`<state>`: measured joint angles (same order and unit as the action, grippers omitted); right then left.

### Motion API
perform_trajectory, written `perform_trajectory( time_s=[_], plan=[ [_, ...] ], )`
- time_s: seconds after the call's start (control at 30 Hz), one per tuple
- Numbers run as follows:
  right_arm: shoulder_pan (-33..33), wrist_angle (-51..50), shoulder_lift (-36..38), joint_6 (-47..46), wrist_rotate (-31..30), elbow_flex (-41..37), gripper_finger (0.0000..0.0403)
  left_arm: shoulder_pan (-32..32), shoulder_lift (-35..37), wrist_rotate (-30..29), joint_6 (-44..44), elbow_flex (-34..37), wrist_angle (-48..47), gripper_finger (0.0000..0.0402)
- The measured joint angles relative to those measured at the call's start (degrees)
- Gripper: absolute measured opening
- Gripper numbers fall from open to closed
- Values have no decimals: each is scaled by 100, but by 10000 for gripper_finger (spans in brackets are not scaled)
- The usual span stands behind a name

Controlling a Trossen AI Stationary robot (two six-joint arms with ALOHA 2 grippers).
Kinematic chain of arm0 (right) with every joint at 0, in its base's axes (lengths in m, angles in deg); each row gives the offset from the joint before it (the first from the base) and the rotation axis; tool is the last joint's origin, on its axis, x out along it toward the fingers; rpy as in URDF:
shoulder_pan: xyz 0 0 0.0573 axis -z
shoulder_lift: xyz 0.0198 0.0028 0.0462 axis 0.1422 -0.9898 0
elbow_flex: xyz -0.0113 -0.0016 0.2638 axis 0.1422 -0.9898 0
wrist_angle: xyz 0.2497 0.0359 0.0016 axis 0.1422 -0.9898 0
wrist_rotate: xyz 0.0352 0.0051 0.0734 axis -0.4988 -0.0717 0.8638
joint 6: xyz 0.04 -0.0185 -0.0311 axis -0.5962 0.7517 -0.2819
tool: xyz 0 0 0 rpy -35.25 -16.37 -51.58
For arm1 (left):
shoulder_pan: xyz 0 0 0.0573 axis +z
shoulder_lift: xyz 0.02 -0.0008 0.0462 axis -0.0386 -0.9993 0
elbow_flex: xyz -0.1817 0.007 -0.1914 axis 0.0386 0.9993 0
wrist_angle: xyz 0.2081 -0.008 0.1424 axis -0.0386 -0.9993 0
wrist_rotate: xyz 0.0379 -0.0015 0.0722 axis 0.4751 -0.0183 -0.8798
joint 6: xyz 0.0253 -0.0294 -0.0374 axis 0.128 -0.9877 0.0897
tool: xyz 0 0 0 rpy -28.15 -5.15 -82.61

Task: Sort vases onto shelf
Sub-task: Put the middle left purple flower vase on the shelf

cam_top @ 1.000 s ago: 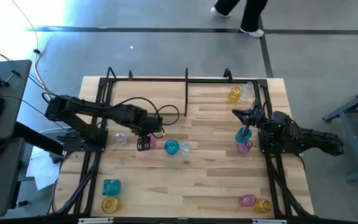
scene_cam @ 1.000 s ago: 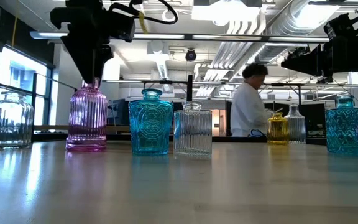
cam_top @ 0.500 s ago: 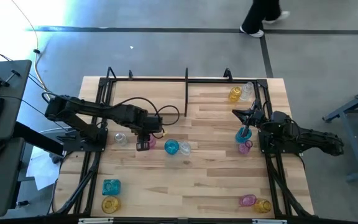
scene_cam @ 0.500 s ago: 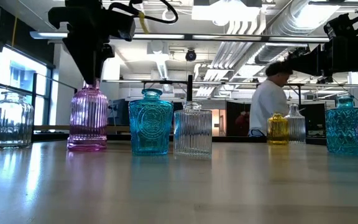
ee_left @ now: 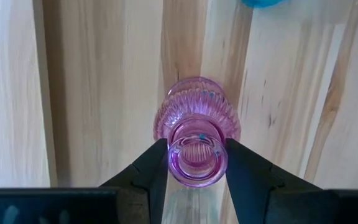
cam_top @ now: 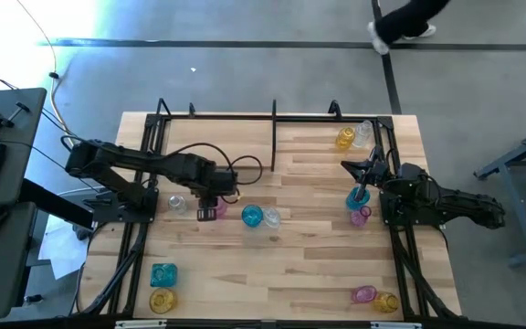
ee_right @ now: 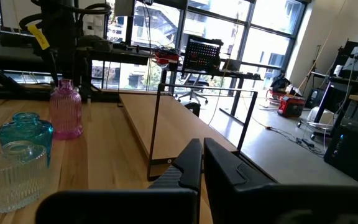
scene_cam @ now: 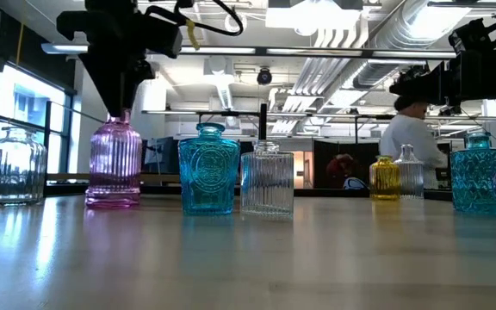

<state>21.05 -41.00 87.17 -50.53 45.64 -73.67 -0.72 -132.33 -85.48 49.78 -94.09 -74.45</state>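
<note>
My left gripper [cam_top: 208, 210] stands over the table's middle left, shut on a ribbed pink vase [scene_cam: 114, 168]. A clear vase [cam_top: 177, 203] stands to its left, and a teal vase [cam_top: 252, 216] and a clear one [cam_top: 271, 217] to its right. My right gripper [cam_top: 347, 165] hangs shut above the table's right side, pointing left, over a teal vase [cam_top: 357, 196] and a pink one [cam_top: 361, 216]. A yellow vase [cam_top: 345, 138] and a clear one [cam_top: 363, 132] stand on their bases at the table's far right corner. My left gripper [ee_left: 196, 155] pinches the pink vase's neck [ee_left: 194, 171], just under the rim, between its two fingers. The fingers [ee_left: 151, 168] come from above, pointing down. The vase stays upright below them; whether its base is off the wood cannot be told.
A teal vase [cam_top: 163, 274] and a yellow one [cam_top: 162, 299] stand at the near left corner, a pink one [cam_top: 364, 294] and a yellow one [cam_top: 386, 302] at the near right. The shelf's divider rod [cam_top: 274, 137] rises at the far middle. A person walks beyond the table.
My left gripper has moved a little toward the table's left edge, taking the pink vase with it, away from the teal vase. The person beyond the table has walked to the right.
</note>
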Motion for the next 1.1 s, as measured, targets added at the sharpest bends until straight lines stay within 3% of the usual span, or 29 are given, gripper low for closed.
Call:
perform_trajectory(
  time_s=[0.37,0.7,1.1],
  plan=[
    [1,2,-2,-2,-1,0,0,456,800,-64,-247,2,-251,121],
    [0,1,-2,-1,0,1,0,2012,1459,-137,-286,1,-862,121],
    [1,2,-4,-1,-1,1,0,3528,1205,-176,347,0,-467,121]
  ],
)
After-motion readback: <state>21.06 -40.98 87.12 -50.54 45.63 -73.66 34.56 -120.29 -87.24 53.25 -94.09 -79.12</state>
